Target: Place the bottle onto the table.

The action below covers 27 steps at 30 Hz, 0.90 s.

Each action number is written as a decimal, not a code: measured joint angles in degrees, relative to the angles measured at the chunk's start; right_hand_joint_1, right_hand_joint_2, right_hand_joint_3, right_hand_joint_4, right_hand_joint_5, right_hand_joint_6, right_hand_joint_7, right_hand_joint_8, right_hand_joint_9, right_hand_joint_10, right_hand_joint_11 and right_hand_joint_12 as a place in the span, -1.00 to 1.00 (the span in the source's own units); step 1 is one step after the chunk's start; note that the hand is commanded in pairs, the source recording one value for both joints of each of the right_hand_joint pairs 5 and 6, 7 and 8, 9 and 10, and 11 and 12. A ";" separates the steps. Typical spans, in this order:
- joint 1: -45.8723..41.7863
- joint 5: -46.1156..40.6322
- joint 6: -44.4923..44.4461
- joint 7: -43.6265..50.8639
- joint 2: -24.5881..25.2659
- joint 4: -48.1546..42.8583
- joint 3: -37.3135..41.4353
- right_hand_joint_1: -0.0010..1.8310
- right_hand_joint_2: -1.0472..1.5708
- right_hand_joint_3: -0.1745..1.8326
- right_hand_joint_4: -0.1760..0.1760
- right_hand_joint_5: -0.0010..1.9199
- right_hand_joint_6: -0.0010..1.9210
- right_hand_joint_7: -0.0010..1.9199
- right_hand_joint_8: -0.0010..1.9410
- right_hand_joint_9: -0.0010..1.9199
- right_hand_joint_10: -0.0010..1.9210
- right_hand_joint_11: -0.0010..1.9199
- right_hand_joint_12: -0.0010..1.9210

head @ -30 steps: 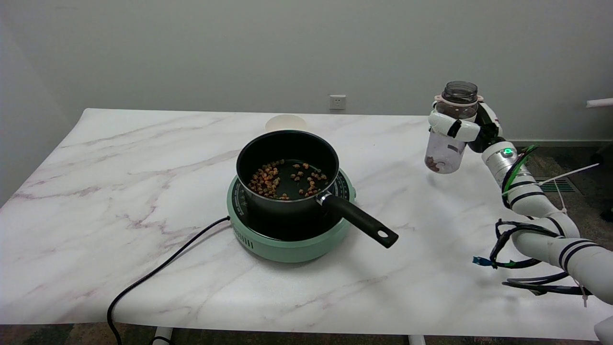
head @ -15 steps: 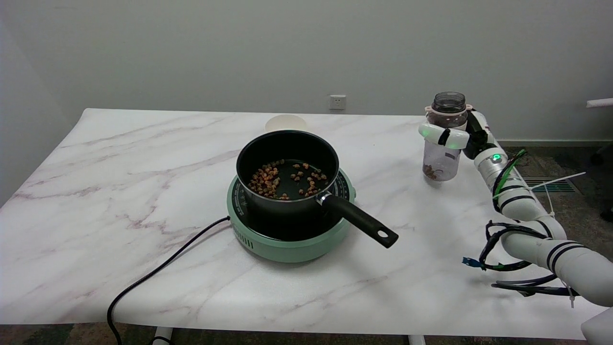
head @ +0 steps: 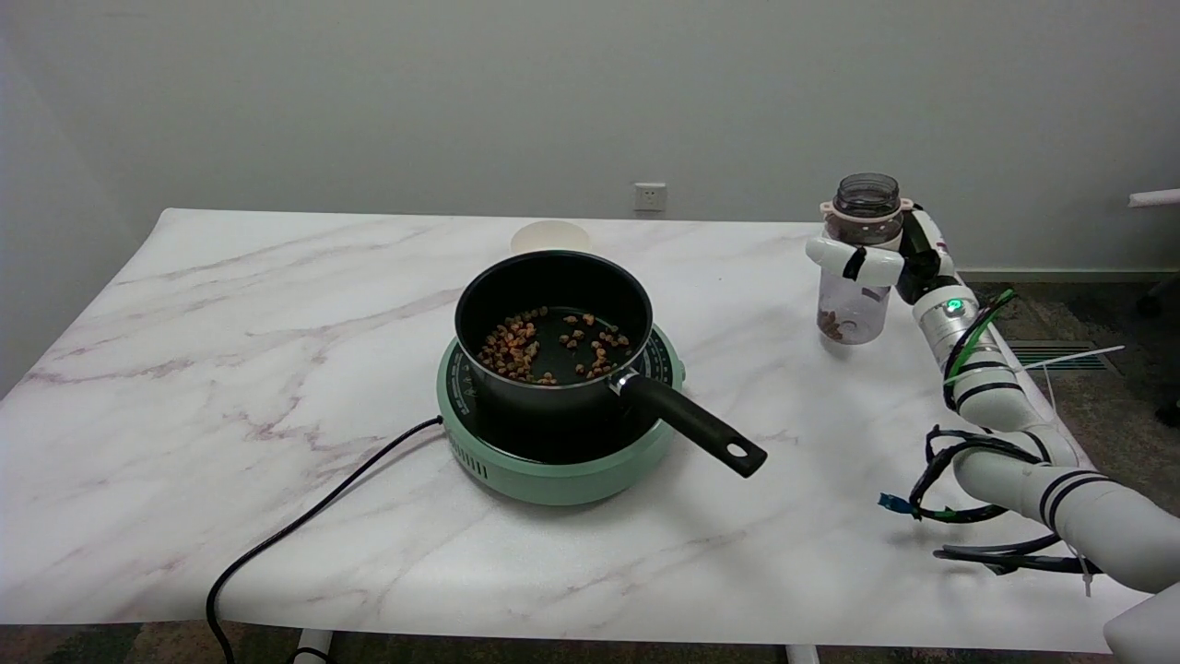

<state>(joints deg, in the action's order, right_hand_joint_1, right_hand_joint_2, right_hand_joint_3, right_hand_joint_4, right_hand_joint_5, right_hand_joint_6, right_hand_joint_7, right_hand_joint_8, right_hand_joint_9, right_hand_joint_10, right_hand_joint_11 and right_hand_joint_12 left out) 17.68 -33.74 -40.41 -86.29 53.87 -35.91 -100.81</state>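
The clear bottle (head: 855,277), a few brown pieces sitting in its bottom, is standing upright at the right side of the marble table (head: 230,304), its base at or just above the surface. The right hand (head: 885,258) is gripping it below its neck. Well left, a black saucepan (head: 553,332) holding brown pieces is sitting on a green hotplate (head: 553,461).
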 measured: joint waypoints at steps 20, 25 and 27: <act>-0.64 -3.72 -5.50 0.97 1.81 2.21 -0.49 0.56 0.72 -0.10 0.00 1.00 1.00 1.00 0.98 0.47 0.47 0.30 0.30; -1.40 -4.93 -6.74 0.65 2.17 2.55 -0.51 0.56 0.71 -0.09 0.00 1.00 1.00 1.00 0.98 0.47 0.47 0.30 0.30; -1.76 -5.36 -7.19 0.53 2.31 2.66 -0.50 0.57 0.70 -0.08 0.00 1.00 1.00 1.00 0.98 0.47 0.47 0.30 0.30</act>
<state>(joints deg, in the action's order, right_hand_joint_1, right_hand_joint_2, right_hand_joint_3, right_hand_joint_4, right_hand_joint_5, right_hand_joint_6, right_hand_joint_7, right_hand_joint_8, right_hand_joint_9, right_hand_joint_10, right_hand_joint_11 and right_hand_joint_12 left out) 15.92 -39.10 -47.60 -85.76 56.18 -33.26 -101.32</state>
